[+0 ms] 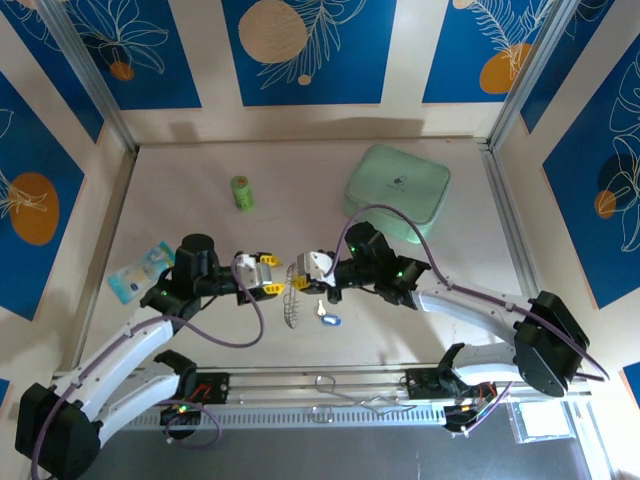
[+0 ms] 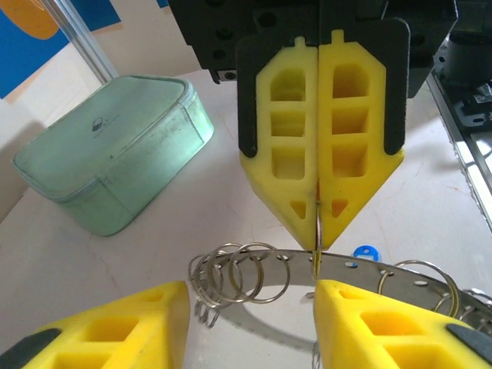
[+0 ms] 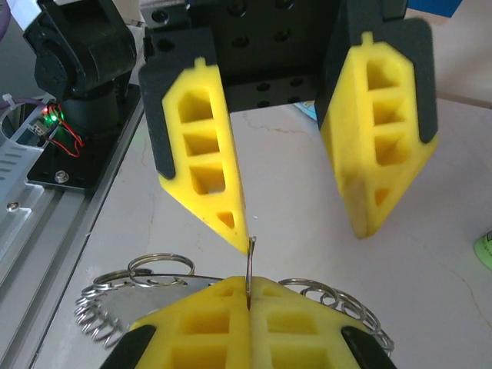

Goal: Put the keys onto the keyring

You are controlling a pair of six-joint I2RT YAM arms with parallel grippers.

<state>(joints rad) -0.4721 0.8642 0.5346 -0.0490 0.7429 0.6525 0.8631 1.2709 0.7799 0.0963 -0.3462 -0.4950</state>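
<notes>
Right hand [image 2: 317, 233] was clamped on the keyring [image 1: 291, 306], left hand [image 3: 300, 227] stood half open facing it, one fingertip close to keyring, blue key [image 1: 328, 319] lay on worktop [image 1: 190, 190] just beside keyring.

Two arms of white links [image 1: 125, 362] and black joint housings [image 1: 545, 345], trailed by looping purple cables [image 1: 385, 208]. Left end effector [image 3: 304, 229] and right end effector [image 2: 317, 244] alike: yellow wedge-shaped fingers [image 3: 201, 160], hollowed into ladder-like cells, on black backing plates. Green indicator light [image 3: 48, 115] and red wires [image 3: 68, 140] on a black motor block.
</notes>
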